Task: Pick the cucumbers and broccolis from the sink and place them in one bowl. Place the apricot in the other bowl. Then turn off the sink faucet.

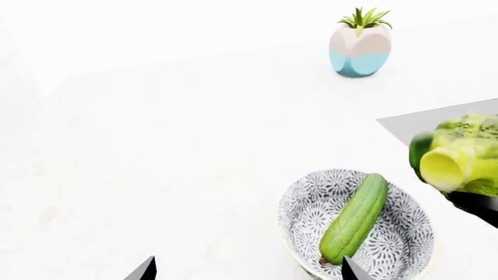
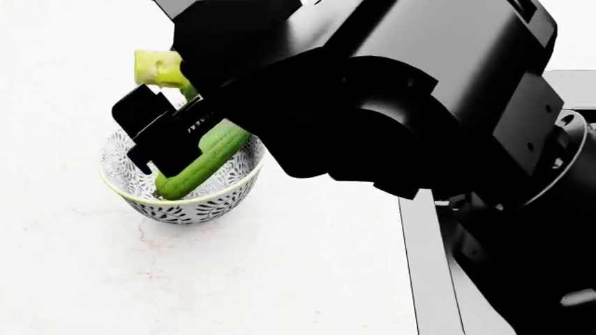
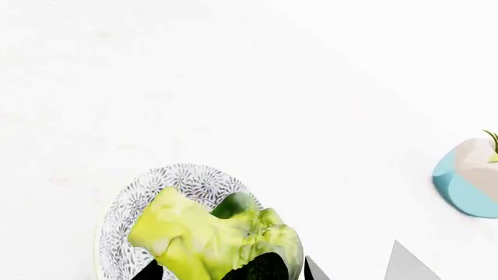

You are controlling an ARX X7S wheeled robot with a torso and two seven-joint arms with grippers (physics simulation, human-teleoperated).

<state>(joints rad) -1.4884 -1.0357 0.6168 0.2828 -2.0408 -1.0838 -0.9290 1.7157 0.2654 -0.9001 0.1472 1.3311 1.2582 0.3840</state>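
Bench (image 2: 279, 279) is plain white with faint marbling, and it fills nearly all three views. A grey steel sink rim (image 2: 423, 279) runs along its right side in the head view. Further back on the bench sits a little potted succulent (image 1: 360, 44) in a white-and-blue pot, well apart from everything else.

A patterned bowl (image 2: 200, 206) with a grey-white leaf print stands on the bench near the sink rim, with one cucumber (image 1: 356, 219) lying slanted inside it. The right pincer (image 2: 163, 132) hangs right over that bowl, clamped on a broccoli (image 3: 214, 239), pale stalk (image 2: 156, 68) sticking out away from the sink. The bulky black right arm (image 2: 391, 105) blocks much of the head view. The left pincer (image 1: 249, 271) only shows two dark fingertips, set apart with nothing between them.
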